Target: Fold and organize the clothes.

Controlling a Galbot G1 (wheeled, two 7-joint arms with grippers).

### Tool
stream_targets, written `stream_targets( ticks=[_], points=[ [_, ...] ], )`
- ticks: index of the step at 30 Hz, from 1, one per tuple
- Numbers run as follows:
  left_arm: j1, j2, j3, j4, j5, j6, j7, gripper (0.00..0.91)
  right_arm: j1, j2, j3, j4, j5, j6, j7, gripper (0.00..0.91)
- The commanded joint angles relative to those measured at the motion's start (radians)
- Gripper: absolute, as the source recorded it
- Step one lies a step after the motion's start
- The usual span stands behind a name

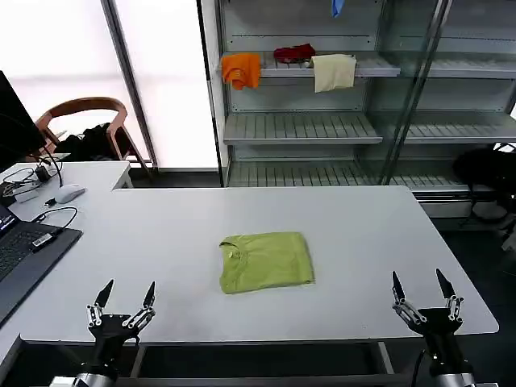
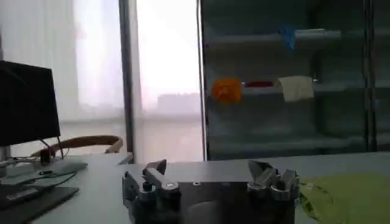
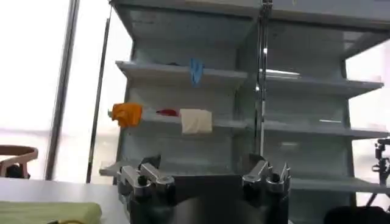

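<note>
Lime yellow-green thin T-shirt point(image 1: 266, 260) lies folded mid-table; left gripper point(image 1: 122, 301) at seven o'clock, right gripper point(image 1: 423, 294) at five, both spread. Square its edges gently.

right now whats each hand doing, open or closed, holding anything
Left hand: open, holding nothing, at the table's near edge.
Right hand: open, holding nothing, at the near edge too.

- Strong daylight pours through the window point(image 1: 161, 72) — blown out to white in places in every view.
- The white table point(image 1: 355, 234) is evenly lit, with faint shadows.
- Both wrist views are soft — shelves point(image 2: 292, 91) hazy.
</note>
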Motion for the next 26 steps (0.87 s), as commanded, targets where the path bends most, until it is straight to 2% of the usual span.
stream_targets(
  ticks=[1,26],
  points=[
    [0.021,-0.006,-0.024,-0.026,-0.032,0.006,0.003,0.907,-0.001,-0.003,-0.003,-0.006,-0.003,0.003,0.005,0.907],
    [0.015,-0.009,-0.028,-0.022,-0.026,0.005,0.001,0.907,0.004,-0.007,-0.003,0.002,0.004,-0.014,0.011,0.907]
  ],
)
